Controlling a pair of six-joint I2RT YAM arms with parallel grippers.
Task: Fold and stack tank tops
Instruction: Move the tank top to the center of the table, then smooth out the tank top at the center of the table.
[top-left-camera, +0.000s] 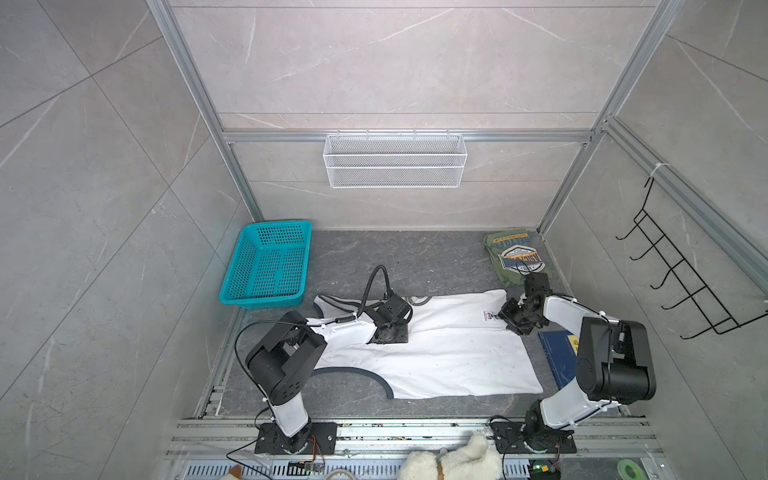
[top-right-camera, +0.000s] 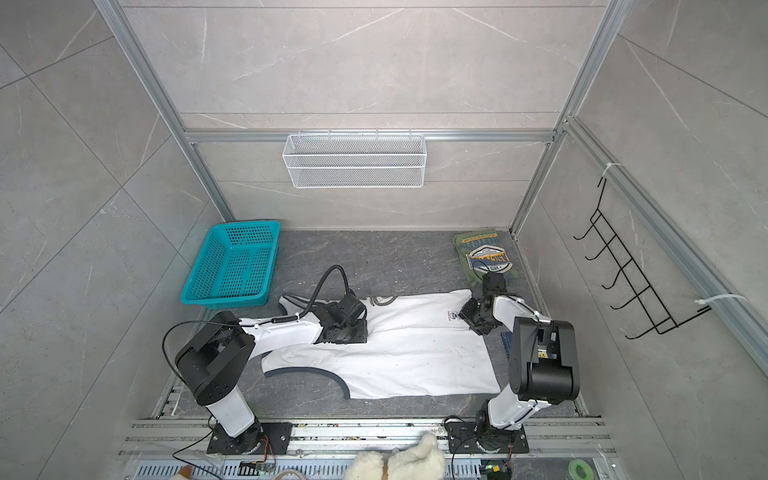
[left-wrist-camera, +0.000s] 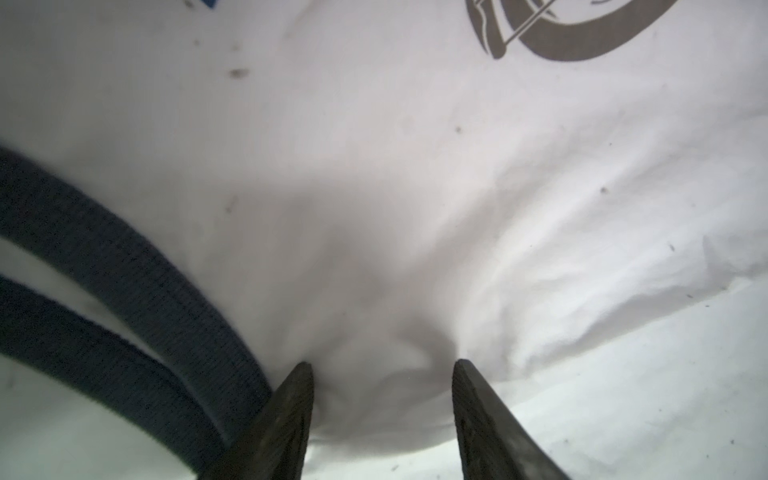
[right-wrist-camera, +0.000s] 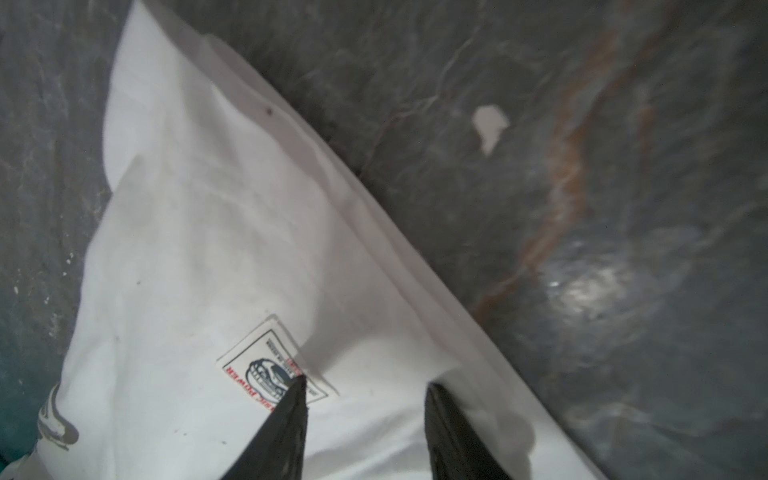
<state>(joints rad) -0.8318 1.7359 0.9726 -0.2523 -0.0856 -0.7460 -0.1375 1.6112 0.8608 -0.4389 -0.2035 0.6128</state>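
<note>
The white tank top (top-left-camera: 449, 353) lies flat on the middle of the surface (top-left-camera: 415, 257), the olive tank top (top-left-camera: 517, 257) folded at far right; the left pincer (left-wrist-camera: 382, 368) and right pincer (right-wrist-camera: 368, 384) are both spread, tips pressing white cloth near its far edge, where we judge closing may catch one layer and skew the fold.

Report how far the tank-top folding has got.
Done: the olive green cloth tank top lies folded in the far right corner. In hand: left hand and right hand, fingers apart, rest near the far edge of the spread white cloth tank top. Left: folding it, stacking the two.
</note>
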